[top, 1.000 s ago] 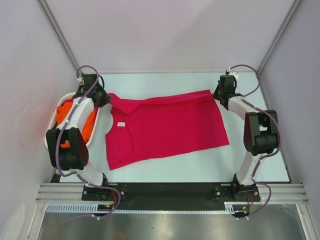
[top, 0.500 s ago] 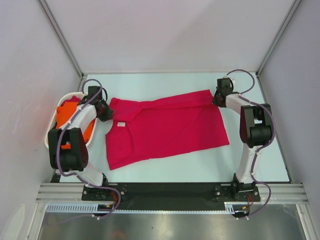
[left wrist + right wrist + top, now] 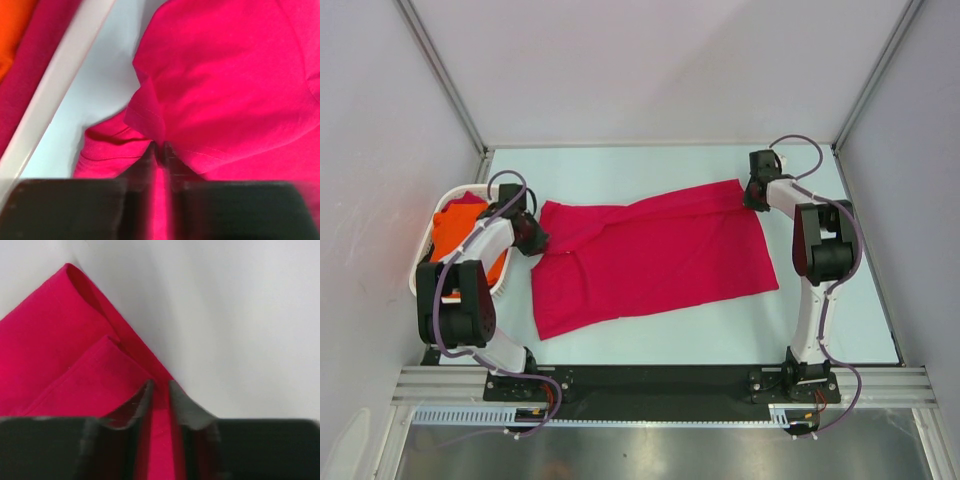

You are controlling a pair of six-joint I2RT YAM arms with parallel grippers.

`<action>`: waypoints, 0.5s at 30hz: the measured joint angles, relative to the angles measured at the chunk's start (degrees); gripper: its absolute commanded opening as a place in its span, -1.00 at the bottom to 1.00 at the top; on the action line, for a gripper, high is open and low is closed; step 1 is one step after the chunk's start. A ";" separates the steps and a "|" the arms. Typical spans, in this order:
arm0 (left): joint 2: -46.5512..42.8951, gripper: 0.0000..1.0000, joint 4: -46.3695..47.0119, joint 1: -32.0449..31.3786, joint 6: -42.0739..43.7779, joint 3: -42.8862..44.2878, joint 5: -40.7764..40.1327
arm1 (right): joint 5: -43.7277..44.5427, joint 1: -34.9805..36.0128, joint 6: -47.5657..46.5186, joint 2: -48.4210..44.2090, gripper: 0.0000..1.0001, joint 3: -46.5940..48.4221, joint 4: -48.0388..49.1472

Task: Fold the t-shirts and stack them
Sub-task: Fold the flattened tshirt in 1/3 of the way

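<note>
Crimson cloth takes up most of my view: the red shirt lies spread across the middle of the worktop, neck end to the left and hem end to the right. It sits a little askew, so its far edge climbs toward the right. I have it by the two far corners, one arm at each end, and I am laying the far side down in a fold toward the near side. The left jaws are down at the shoulder end, just beside the white basket. In the left wrist view they are all but closed, with a ridge of red fabric pinched between them and the sleeve hem buckled up just ahead. The right jaws are at the far right corner, only a narrow slit apart, with the shirt's edge running through that slit. The grip looks light on that side. Beyond them the corner is doubled over in two layers, so it is not lying clean. The shirt itself is plain and soft, with no print showing, shallow creases fanning from the neck and its near left corner poking toward me. An orange shirt sits bunched in the basket, not yet on the worktop.
</note>
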 measured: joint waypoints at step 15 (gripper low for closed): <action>-6.27 0.46 -0.26 -1.22 0.02 -0.68 0.17 | 3.13 0.04 1.51 -4.52 0.11 -3.04 0.39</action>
